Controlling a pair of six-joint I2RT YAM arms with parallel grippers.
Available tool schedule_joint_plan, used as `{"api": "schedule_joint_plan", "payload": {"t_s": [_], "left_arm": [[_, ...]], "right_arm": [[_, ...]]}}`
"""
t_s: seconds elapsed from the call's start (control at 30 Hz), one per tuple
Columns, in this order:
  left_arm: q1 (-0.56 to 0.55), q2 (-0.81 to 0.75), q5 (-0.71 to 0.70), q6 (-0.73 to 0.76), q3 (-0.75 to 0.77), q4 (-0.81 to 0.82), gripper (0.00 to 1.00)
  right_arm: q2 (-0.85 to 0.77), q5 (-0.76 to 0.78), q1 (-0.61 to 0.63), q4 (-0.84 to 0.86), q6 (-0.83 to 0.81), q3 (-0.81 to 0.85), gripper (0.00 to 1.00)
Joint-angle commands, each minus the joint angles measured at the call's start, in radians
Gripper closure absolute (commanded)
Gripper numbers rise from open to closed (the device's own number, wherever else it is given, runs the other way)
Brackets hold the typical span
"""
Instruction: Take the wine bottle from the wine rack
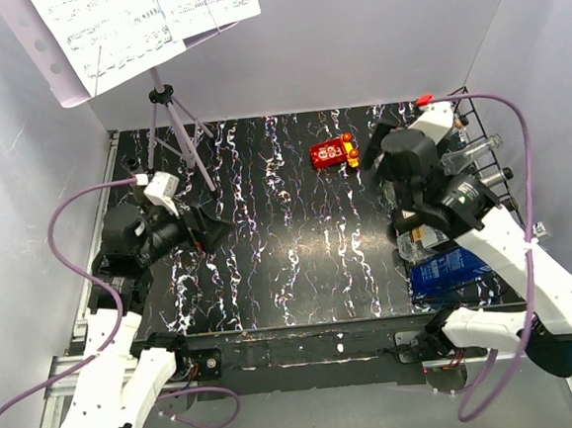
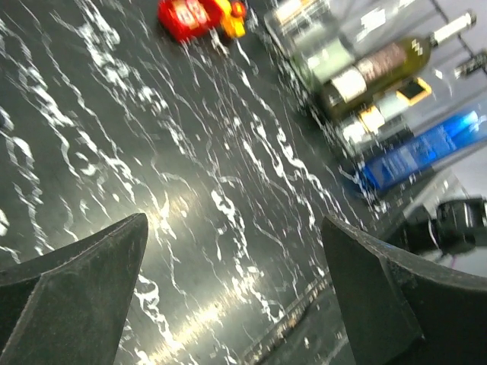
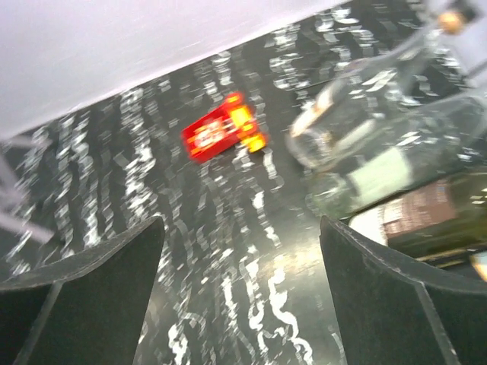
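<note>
The black wire wine rack [image 1: 477,125] stands at the table's right edge with several bottles lying across it. In the left wrist view a dark green wine bottle [image 2: 379,68] with a white and brown label lies between clear bottles [image 2: 316,47] and a blue bottle [image 2: 426,148]. The right wrist view shows that dark bottle [image 3: 437,217] at the right, below two clear ones [image 3: 346,118]. My right gripper [image 1: 378,147] [image 3: 242,228] hangs open just left of the rack, holding nothing. My left gripper [image 1: 213,230] [image 2: 234,228] is open over the left of the table, far from the rack.
A red and yellow toy car [image 1: 333,153] [image 3: 221,131] [image 2: 194,15] sits at the back middle. A tripod music stand [image 1: 163,95] with sheet music stands at the back left. The right arm's forearm [image 1: 496,232] crosses over the near bottles. White walls enclose the table.
</note>
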Motion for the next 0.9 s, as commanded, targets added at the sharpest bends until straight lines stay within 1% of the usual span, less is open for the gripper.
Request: {"api": "schedule_joint_plan", "payload": {"t_s": [0.0, 0.07, 0.13, 0.2, 0.3, 0.47, 0.57, 0.67, 0.77, 0.87], "left_arm": [[-0.064, -0.036, 0.081, -0.02, -0.071, 0.072, 0.02], [-0.082, -0.03, 0.1, -0.054, -0.104, 0.123, 0.02], [-0.088, -0.015, 0.104, -0.075, -0.137, 0.166, 0.02], [-0.093, 0.008, 0.108, -0.08, -0.153, 0.189, 0.02], [-0.093, 0.033, 0.106, -0.065, -0.153, 0.183, 0.02], [-0.099, 0.009, 0.057, -0.055, -0.157, 0.122, 0.02], [-0.128, -0.03, 0.022, -0.049, -0.16, 0.114, 0.02], [-0.131, -0.053, -0.009, -0.049, -0.164, 0.109, 0.02], [-0.13, -0.045, -0.029, -0.049, -0.159, 0.106, 0.02], [-0.13, -0.019, -0.02, -0.049, -0.151, 0.105, 0.02]], "right_arm": [[0.017, 0.054, -0.209, 0.004, -0.008, 0.032, 0.11], [0.03, 0.003, -0.335, 0.043, -0.011, 0.009, 0.15], [0.063, -0.046, -0.447, 0.046, 0.012, 0.009, 0.18], [0.104, -0.086, -0.533, 0.049, 0.032, 0.01, 0.21], [0.162, -0.162, -0.63, 0.089, 0.035, 0.012, 0.26], [0.274, -0.25, -0.708, 0.194, -0.011, 0.041, 0.31], [0.352, -0.239, -0.731, 0.233, -0.017, 0.079, 0.32], [0.425, -0.238, -0.753, 0.268, -0.018, 0.113, 0.32], [0.48, -0.253, -0.77, 0.329, -0.017, 0.124, 0.33], [0.534, -0.236, -0.785, 0.333, 0.012, 0.156, 0.34]]}}
